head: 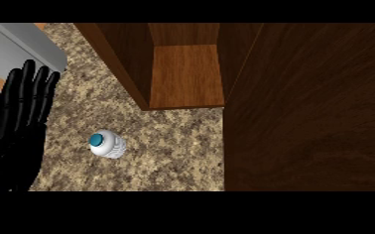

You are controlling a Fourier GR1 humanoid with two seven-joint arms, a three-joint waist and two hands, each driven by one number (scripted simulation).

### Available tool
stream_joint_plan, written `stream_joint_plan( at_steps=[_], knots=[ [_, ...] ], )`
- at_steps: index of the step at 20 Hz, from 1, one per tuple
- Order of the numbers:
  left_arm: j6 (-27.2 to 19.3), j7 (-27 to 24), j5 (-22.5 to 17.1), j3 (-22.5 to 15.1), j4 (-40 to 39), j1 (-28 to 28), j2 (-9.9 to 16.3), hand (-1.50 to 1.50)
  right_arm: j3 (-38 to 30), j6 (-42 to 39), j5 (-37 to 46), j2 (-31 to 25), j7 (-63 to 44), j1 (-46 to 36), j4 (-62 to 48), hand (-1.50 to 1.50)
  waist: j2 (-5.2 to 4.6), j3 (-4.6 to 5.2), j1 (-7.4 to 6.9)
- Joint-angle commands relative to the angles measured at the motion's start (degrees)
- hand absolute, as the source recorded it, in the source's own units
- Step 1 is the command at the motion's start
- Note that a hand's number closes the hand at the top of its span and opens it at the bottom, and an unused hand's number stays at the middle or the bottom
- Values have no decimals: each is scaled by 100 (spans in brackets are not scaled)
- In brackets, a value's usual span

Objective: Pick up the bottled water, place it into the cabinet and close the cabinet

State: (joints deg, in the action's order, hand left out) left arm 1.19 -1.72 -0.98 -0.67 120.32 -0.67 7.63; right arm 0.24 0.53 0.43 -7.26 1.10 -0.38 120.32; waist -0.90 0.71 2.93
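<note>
Upright on the counter (168, 144), the bottled water (107, 144) stands just right of the left hand (26, 114), fingers straight and holding nothing, seemingly nearer it; the right hand is unseen.

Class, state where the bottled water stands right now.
In the head view the bottled water stands upright on the speckled counter, left of centre, in front of the open cabinet and right of the open left hand.

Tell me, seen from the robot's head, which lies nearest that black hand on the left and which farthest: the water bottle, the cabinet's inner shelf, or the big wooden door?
From the left hand:
1. Bottled water, standing on the counter just right of the hand.
2. Cabinet shelf, farther right and up, inside the open cabinet.
3. Cabinet door, filling the view's right side.
</note>
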Motion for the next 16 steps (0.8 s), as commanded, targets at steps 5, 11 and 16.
stream_joint_plan(
  at_steps=[5,11,16],
  knots=[
    [1847,-149,-1519,-852,299,-42,431,-150,93,-108,119,-33,117,659,534,-150,127,-65,-163],
    [1967,1354,-2964,-992,-388,-1168,565,-150,621,-234,-1404,688,-910,1288,336,-150,87,-77,-241],
    [2545,1706,-4279,-186,-9,-1659,1352,-150,766,-308,-1598,578,-1074,1999,1049,-150,104,-71,-285]
  ],
)
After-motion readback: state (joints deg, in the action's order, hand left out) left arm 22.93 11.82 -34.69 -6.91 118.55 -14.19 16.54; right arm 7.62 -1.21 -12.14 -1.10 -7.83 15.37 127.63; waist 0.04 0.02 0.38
